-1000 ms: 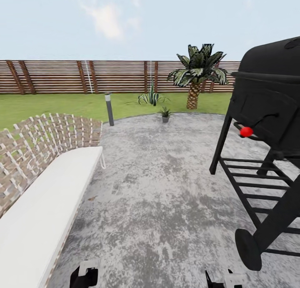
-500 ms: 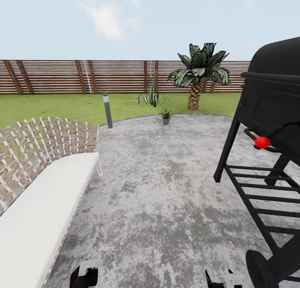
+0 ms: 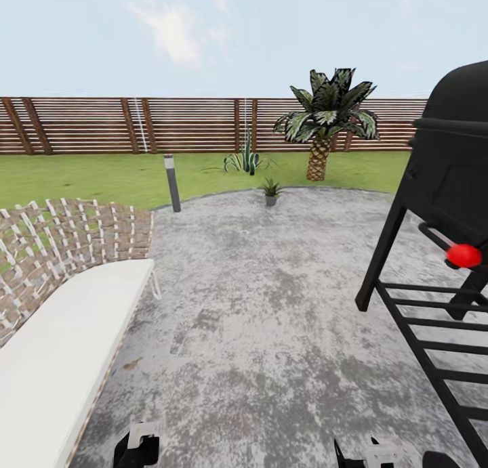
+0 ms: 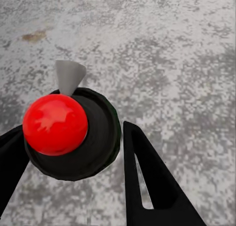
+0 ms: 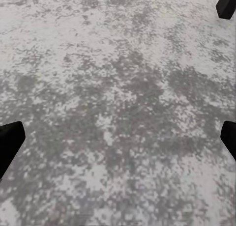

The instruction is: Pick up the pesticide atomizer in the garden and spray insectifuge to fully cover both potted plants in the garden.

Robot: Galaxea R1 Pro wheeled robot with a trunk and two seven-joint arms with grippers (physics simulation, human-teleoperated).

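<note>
- Two claws of mine peek in at the lower edge of the head view, left claw (image 3: 139, 448) and right claw (image 3: 369, 456), both low over the paving (image 3: 271, 319).
- My left claw (image 4: 69, 145) pinches the pesticide atomizer (image 4: 101, 132). I see it end-on as a round dark-green body, with one black finger (image 4: 10, 157) against one side and the other finger close against the opposite side.
- On the atomizer's end sits a glossy red ball (image 4: 55, 124), and a pale grey cone-shaped tip (image 4: 69, 76) pokes out past it.
- My right claw (image 5: 118, 135) is spread wide. Its black fingertips (image 5: 9, 140) sit at opposite edges of the wrist view, with mottled grey paving between them.
- One potted plant (image 3: 271, 190), small and in a grey pot, stands far ahead at the paved circle's far rim, where it meets the lawn (image 3: 102, 177).
- Behind it on the grass grow a striped agave (image 3: 245, 160) and a palm (image 3: 325, 119), in front of the slatted wooden fence (image 3: 135, 124).
- A grey bollard light (image 3: 171, 182) stands at the paving's edge, off to the left of the pot.
- A woven lounger with a white cushion (image 3: 61, 359) lies close on my left.
- A black grill (image 3: 451, 183) on legs, with a red knob (image 3: 464, 254), stands close on my right.
</note>
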